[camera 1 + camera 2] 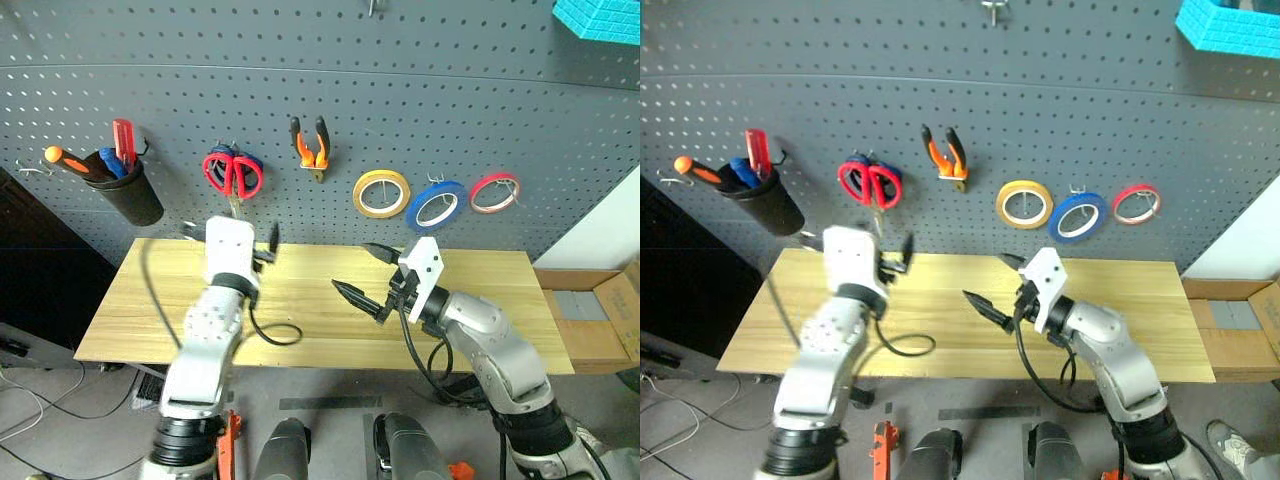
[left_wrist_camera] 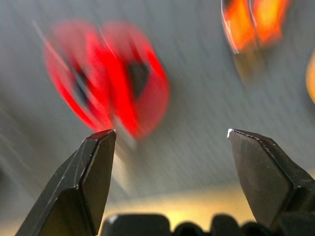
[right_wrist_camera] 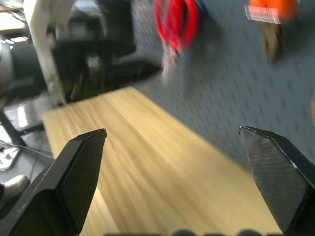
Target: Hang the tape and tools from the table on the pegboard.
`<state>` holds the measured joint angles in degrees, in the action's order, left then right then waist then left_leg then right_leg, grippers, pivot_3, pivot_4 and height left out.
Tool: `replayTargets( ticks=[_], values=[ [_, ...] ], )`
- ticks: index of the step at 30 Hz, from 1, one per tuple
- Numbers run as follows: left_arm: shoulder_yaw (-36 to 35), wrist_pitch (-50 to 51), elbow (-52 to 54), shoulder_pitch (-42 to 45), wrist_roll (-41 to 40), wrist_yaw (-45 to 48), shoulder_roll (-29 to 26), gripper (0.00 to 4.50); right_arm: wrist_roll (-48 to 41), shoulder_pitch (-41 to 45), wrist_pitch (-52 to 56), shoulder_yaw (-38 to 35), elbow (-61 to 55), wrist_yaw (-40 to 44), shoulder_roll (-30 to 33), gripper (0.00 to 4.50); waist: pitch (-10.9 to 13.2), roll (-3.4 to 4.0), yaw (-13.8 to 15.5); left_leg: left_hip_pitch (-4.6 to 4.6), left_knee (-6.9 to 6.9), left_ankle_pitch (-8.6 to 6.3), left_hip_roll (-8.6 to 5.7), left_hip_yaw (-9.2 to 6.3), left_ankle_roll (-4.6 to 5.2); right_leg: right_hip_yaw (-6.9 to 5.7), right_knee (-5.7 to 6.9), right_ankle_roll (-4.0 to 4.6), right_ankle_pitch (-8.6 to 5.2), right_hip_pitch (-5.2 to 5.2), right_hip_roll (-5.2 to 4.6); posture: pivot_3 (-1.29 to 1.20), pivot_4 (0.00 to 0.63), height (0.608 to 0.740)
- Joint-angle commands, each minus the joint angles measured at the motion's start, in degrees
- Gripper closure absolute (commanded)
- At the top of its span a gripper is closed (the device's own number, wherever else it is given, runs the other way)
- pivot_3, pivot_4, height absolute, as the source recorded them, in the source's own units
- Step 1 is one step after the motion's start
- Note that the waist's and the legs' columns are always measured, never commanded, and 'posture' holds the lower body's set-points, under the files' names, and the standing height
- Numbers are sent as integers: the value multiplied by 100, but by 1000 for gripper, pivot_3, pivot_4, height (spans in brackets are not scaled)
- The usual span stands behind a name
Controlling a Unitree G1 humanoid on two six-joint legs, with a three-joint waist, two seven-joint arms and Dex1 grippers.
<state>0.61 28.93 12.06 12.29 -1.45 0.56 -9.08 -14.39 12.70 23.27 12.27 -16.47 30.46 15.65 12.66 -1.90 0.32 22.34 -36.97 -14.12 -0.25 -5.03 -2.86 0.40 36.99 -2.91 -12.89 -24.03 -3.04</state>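
On the pegboard (image 1: 320,60), a black cup (image 1: 125,190) is holding the small blue-handled screwdriver (image 1: 110,162) with red and orange-handled ones. Right of the cup, red-handled scissors (image 1: 233,174), pliers (image 1: 310,147) and blue tape roll (image 1: 437,204) are hanging. Both the left gripper (image 1: 232,236) and right gripper (image 1: 366,273) are gaping empty over the table (image 1: 310,310).

I am looking down at the table (image 1: 330,330), a long rectangle of light yellowish wood planks running along the foot of the pegboard (image 1: 330,100). Its back edge is sitting just against that dark grey panel. I am seeing plain plank surface across the parts in view, with the grain running lengthwise. The two arms are reaching over the middle of it and hiding some of the top from me.
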Motion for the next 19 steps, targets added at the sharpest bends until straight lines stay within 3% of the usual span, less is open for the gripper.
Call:
replayTargets(
  ticks=[1, 12, 19],
  values=[
    [-159, 94, -552, 388, -69, -7, 96, 616, 300, -1, 83, -134, 289, -524, -136, 0, -1, -1, -6, 0, 1, 1, -1, 1, 1, 1, 0, -1, 0, -1, 0, 63, 145, 740],
    [-310, -186, -1791, 865, -152, 610, -340, 616, 733, 120, 846, -1186, 1071, -2290, -615, 0, -107, 4, -39, 9, 4, 1, -5, 15, -2, 12, -4, 26, 18, -11, -4, 9, 109, 740],
    [-321, -89, -1832, 838, -329, 962, -304, 616, 827, 71, 891, -1140, 1038, -2401, -666, 0, -181, 12, -57, 4, 3, 1, -4, 20, -1, 16, 0, 26, 18, -9, -3, 2, 98, 740]
  ],
)
